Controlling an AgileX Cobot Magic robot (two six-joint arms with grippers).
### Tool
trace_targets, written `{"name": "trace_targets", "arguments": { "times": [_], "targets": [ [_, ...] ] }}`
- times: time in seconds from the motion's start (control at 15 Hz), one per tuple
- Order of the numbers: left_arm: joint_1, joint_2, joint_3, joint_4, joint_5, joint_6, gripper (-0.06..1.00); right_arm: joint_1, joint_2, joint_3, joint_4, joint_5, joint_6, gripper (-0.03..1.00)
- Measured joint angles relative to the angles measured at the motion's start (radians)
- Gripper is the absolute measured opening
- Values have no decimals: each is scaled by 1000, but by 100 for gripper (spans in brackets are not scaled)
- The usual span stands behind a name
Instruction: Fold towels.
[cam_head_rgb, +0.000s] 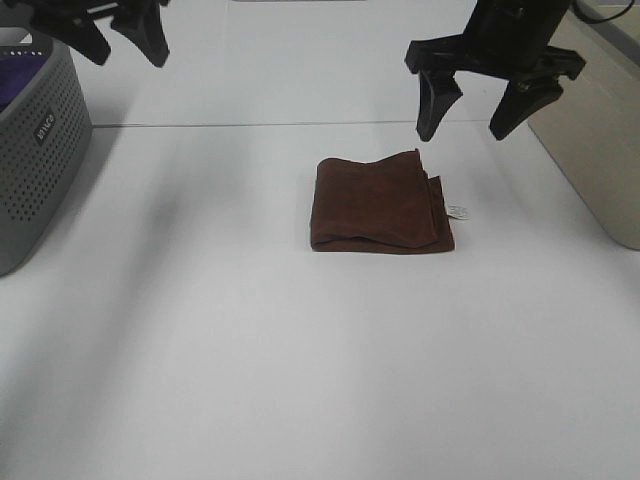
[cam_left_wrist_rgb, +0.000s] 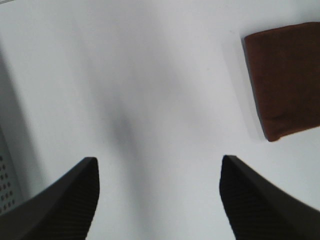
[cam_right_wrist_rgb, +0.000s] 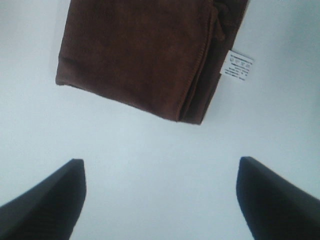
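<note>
Towel (cam_head_rgb: 378, 203): dark reddish-brown, folded into a compact rectangle, flat on the white table (cam_head_rgb: 300, 360); white label (cam_head_rgb: 459, 210) at its right edge.
Left gripper (cam_head_rgb: 118, 32): jaws spread, empty, above the table, right of the grey basket (cam_head_rgb: 40, 140).
Right gripper (cam_head_rgb: 478, 108): jaws apart, empty, hanging above the towel's front side.

My high camera looks down the table (cam_head_rgb: 300, 380); both wrist cameras face downward, with the towel (cam_head_rgb: 378, 205) at twelve o'clock in the right one and at the upper right in the left one.

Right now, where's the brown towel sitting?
In the high view the brown towel lies folded on the white table, just right of centre, below the open right gripper and well right of the grey basket.
</note>
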Motion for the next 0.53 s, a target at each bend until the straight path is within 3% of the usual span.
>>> {"name": "trace_targets", "arguments": {
  "times": [0.27, 0.53],
  "targets": [
    [0, -196, 29, 58, 60, -49, 65, 0, -167, 56, -28, 15, 0, 78],
    [0, -502, 359, 109, 63, -74, 65, 0, -452, 287, -53, 16, 0, 78]
  ]
}}
